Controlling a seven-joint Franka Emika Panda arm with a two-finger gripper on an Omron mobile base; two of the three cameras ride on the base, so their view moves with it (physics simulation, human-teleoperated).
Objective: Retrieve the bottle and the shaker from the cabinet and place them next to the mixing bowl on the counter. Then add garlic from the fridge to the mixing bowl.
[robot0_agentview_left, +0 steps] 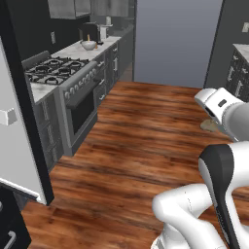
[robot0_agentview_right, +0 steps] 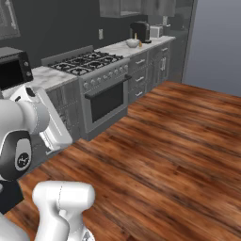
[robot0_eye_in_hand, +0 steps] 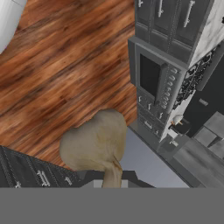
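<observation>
Pincer carries the garlic above the wooden floor

In the hand view, the pincer (robot0_eye_in_hand: 109, 183) is clamped on the pale tan garlic (robot0_eye_in_hand: 95, 143) at lower centre. In the left base view, the mixing bowl (robot0_agentview_left: 89, 44) sits on the marble desk (robot0_agentview_left: 78, 49) at upper left, beyond the stove (robot0_agentview_left: 58, 70); the garlic (robot0_agentview_left: 209, 125) shows at right.

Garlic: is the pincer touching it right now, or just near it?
Touching. In the hand view the garlic sits right at the closed pincer, its stem running down between the fingertips with no gap, lifted above the wood floor.
</observation>
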